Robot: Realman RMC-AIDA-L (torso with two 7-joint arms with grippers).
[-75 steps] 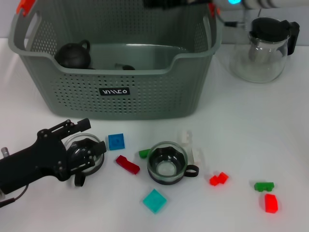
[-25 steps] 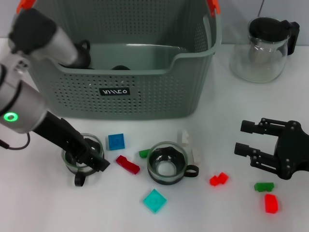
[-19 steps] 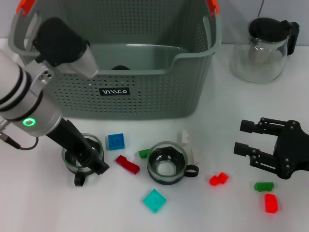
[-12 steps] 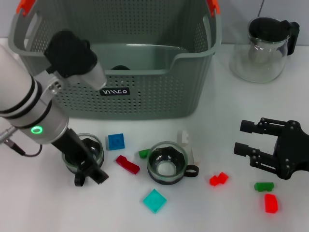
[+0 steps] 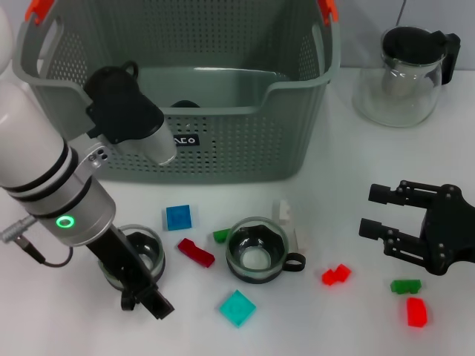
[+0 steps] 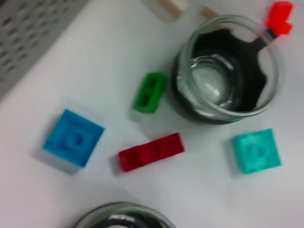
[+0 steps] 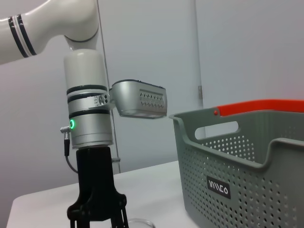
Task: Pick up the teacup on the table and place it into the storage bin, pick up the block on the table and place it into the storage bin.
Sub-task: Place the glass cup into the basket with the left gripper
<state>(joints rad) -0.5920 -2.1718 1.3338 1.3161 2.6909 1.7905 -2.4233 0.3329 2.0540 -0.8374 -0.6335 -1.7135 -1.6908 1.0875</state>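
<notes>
The left gripper (image 5: 145, 285) is pointing straight down over the left cup (image 5: 133, 252), at the bench's (image 5: 371, 170) near-left. Its black fingers (image 5: 157, 305) are reaching the bench at the cup's near rim; they are apart, not clamped on the cup. The left wrist view is showing only a sliver of this cup's rim (image 6: 121, 219).

The right gripper (image 5: 390, 215) is hanging idle at the right side, fingers (image 5: 382, 194) spread apart and pointing toward the bench's centre, holding nothing.

The second cup (image 5: 257, 250), glass with a black liner and a handle on its right, is standing upright near the centre, in front of the bin (image 5: 223, 141). The bin is sitting at the back of the bench, with dark items lying inside it.

Blocks are lying loose on the bench:
- blue block (image 5: 178, 217), between the two cups, nearer the bin
- red bar (image 5: 196, 253), just beside the blue block on its near side
- small green block (image 5: 220, 236), touching or almost touching the second cup's left
- teal block (image 5: 237, 308), nearest the front edge
- white block (image 5: 283, 211), behind the second cup
- red block (image 5: 336, 274), right of the second cup
- green block (image 5: 405, 285) and another red block (image 5: 416, 312), below the right gripper

A glass jug (image 5: 407, 74) is standing at the back right, apart from the bin.
</notes>
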